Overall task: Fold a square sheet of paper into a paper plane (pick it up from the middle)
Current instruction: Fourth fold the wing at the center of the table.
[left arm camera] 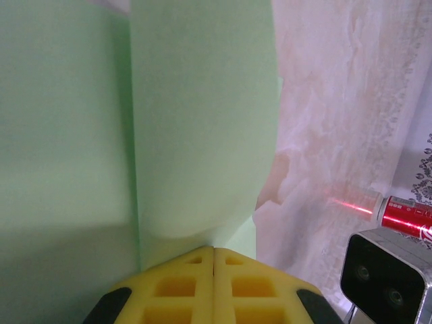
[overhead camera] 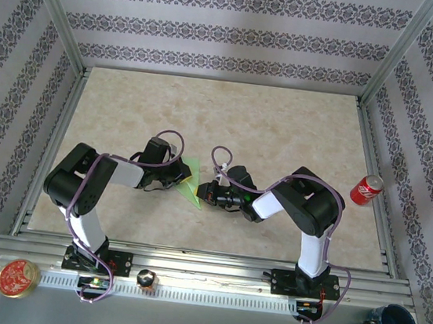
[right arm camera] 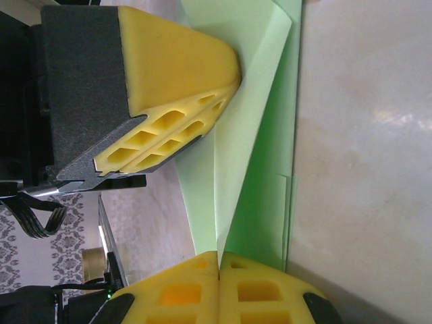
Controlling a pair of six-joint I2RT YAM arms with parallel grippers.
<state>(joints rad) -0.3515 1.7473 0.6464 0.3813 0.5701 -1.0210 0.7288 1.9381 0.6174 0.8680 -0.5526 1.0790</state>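
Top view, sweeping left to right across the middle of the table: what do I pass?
First the left arm's fingers → green paper, pinched from both sides → right arm's fingers → red soda can by the right rail.

Thin pale-green sheet of paper [overhead camera: 190, 181], plain, partly folded into a pointed wedge of overlapping layers with one sharp long crease; at the near middle of the table [overhead camera: 283, 131], pinched from opposite sides by the closed left gripper [left arm camera: 214, 251] and right gripper [right arm camera: 219, 255].
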